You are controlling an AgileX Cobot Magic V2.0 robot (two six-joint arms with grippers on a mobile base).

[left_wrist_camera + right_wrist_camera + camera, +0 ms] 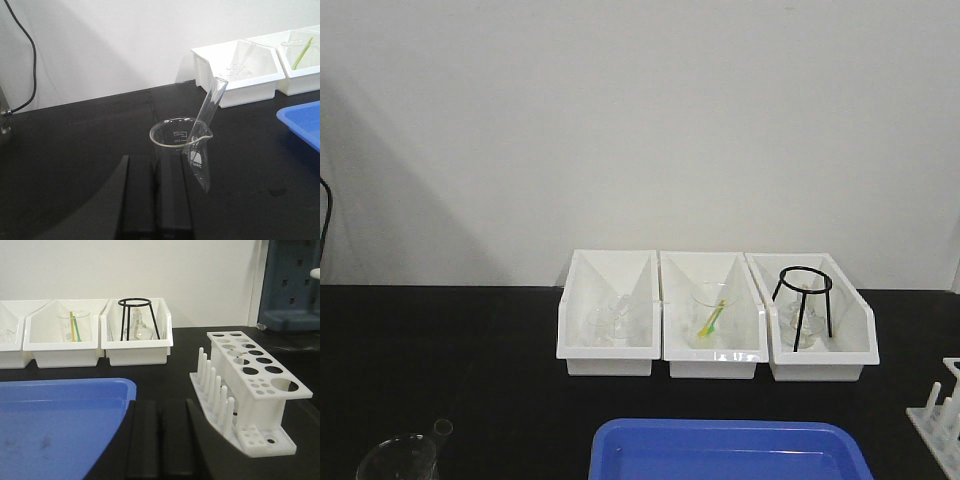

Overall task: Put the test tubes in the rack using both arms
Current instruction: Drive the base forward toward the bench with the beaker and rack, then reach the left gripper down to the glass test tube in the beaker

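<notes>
While the left gripper point(155, 210) was held low over the black tabletop point(75, 150), its jaws were seen only as dark shapes at the bottom edge of the left wrist view. They were closed, and nothing was seen between them. Straight ahead of them and close by, a clear beaker point(172, 137) was stood upright, and the one test tube point(210, 117) that could be made out was propped inside it. The tube's long axis was tilted up, away and to the right, with its round end down by the beaker's base and its open rim raised well above the spout. The left arm was judged the nearer one for a grasp, which would have to be made on the bare upper length, since the beaker wall was set around the lower part.

On the right side, the jaws of the right gripper point(161, 440) were shown pressed together along a thin seam, with nothing held. The white rack point(252, 375) was stood just ahead and to their right, every hole unfilled, its pegs lined along the near side.

Between the two arms the blue tray point(60, 415) was laid, so a carry from beaker to rack would have to be passed over it. Farther back, three white bins point(137, 342) were ranged against the wall, a black tripod point(135, 317) being kept in the rightmost.
</notes>
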